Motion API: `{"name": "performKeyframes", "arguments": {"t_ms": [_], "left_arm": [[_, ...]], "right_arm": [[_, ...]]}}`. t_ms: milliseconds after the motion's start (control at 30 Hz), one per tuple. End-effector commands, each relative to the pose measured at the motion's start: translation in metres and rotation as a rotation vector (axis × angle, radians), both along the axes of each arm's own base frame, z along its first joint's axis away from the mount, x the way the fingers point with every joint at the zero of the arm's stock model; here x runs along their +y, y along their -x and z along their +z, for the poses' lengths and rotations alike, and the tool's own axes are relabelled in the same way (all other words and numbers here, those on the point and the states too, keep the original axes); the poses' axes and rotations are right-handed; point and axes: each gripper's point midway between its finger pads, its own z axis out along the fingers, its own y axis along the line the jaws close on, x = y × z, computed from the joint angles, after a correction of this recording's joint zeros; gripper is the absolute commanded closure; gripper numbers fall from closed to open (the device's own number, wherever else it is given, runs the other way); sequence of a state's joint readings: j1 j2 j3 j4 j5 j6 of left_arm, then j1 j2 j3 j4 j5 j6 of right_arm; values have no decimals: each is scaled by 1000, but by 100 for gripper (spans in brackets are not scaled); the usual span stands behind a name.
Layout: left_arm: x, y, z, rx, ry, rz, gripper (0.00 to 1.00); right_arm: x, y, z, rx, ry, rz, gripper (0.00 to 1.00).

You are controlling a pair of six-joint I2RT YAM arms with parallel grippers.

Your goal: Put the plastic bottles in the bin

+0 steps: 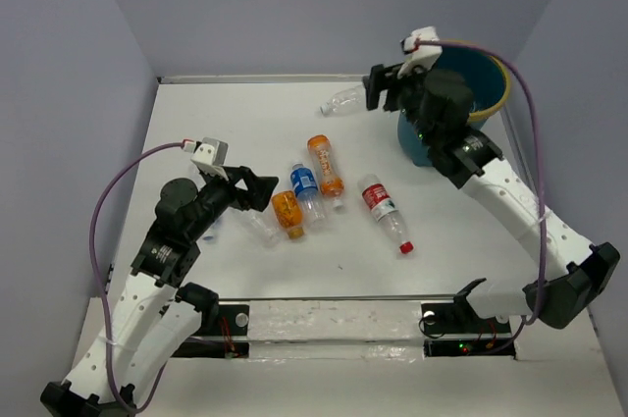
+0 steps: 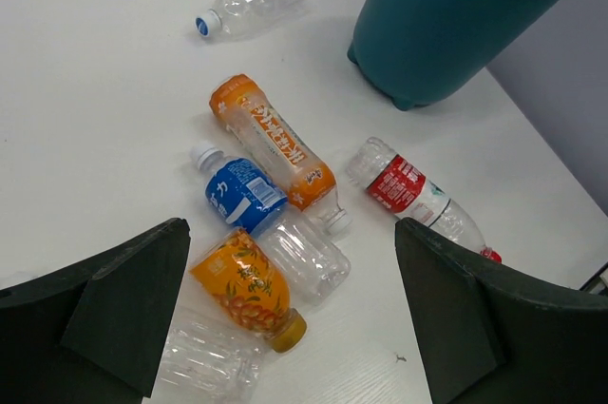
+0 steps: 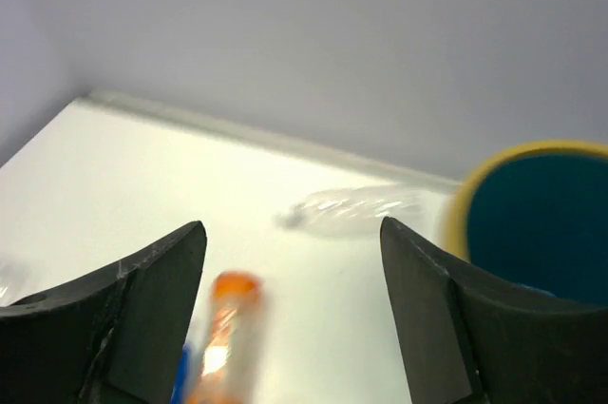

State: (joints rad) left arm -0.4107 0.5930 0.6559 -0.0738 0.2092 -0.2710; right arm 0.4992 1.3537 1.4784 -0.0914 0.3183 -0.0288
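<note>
Several plastic bottles lie on the white table. A long orange one [image 1: 325, 164], a blue-labelled one [image 1: 305, 187], a short orange one [image 1: 287, 214] and a clear crushed one [image 1: 259, 226] lie together. A red-labelled one [image 1: 385, 211] lies to their right and a clear one [image 1: 343, 99] lies at the back. The teal bin [image 1: 496, 93] stands at the back right. My left gripper [image 1: 257, 187] is open and empty, just left of the cluster; its wrist view shows the short orange bottle [image 2: 245, 282] between the fingers. My right gripper [image 1: 385, 91] is open and empty, raised beside the bin, near the clear back bottle [image 3: 356, 211].
Grey walls close the table on the left, back and right. The bin's yellow rim [image 3: 464, 204] is at the right of the right wrist view, which is blurred. A purple cable [image 1: 535, 123] runs along the right arm.
</note>
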Motion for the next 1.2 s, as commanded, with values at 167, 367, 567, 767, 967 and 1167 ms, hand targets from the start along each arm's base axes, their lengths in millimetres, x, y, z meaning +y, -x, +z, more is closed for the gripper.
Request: {"name": "performKeyframes", "arguments": {"t_ms": [167,367,567,767,967,1167], "left_arm": [[-3,-10,15,-11,20,-3,1],[1,-16,11,2,20,12,1],[1,-19,7,18,20,9,1],[3,-20,6,19,19,11,1],[1,-21,5,26,20,3,1],[-2,-21,4,33,29,-17,1]], "right_arm": [[49,89,-244,608,136,174,14],[44,99,-296,746,194,158,4],[38,81,-350,878,275,118,11],[43,64,-360,888,327,102,43],[33,56,-255,668,273,83,57],[0,33,-28,117,55,-70,57]]}}
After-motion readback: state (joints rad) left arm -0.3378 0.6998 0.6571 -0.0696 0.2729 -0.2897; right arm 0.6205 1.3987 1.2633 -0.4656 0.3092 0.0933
